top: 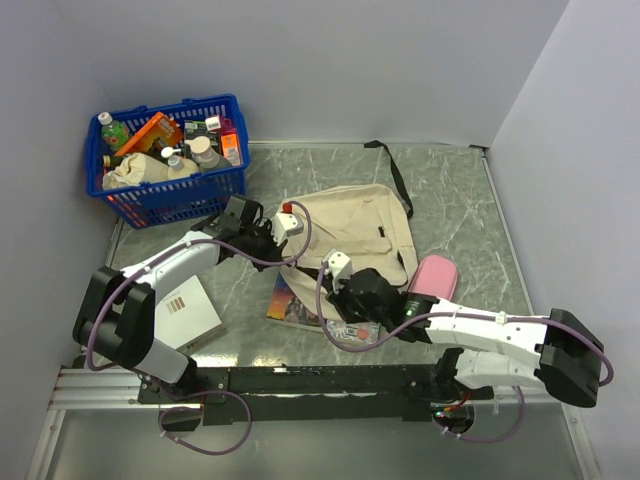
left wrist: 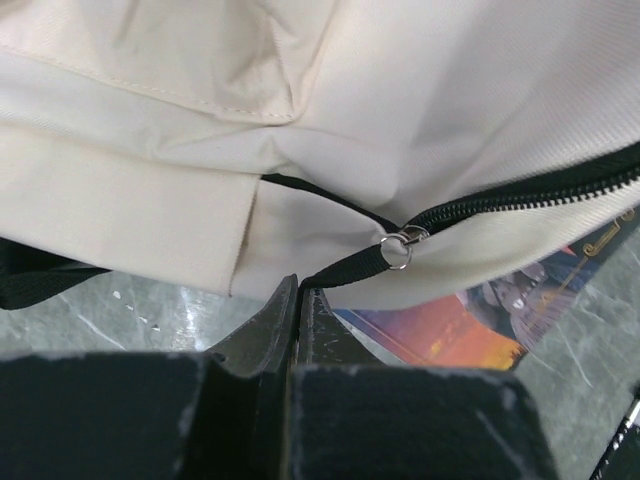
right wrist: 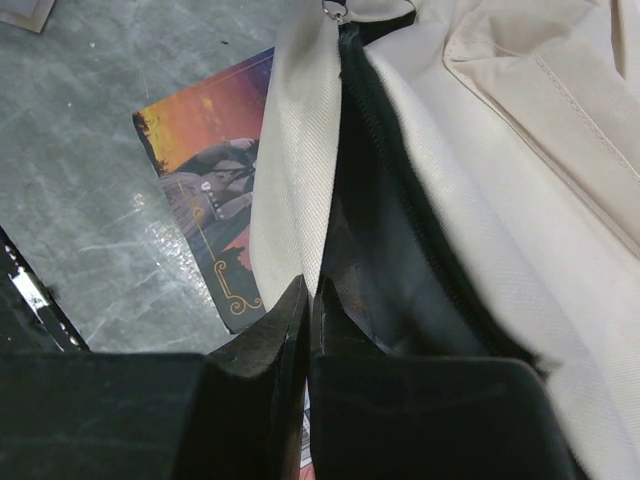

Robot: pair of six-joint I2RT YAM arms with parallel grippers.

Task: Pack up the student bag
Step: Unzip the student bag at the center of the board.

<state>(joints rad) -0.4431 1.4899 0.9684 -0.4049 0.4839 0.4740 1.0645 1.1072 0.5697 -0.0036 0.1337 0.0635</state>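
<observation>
The cream-beige student bag lies flat in the middle of the table, black straps trailing to the far side. My left gripper is at its left edge, shut on the black zipper pull strap below the metal ring. My right gripper is at the bag's near edge, shut on the cream fabric lip of the opening, whose dark inside shows beside the zipper. A colourful book lies partly under the bag; it also shows in the left wrist view and the right wrist view.
A blue plastic basket full of bottles and packets stands at the far left. A white box-like book lies by the left arm. A small pink pouch lies right of the bag. Walls close the table on three sides.
</observation>
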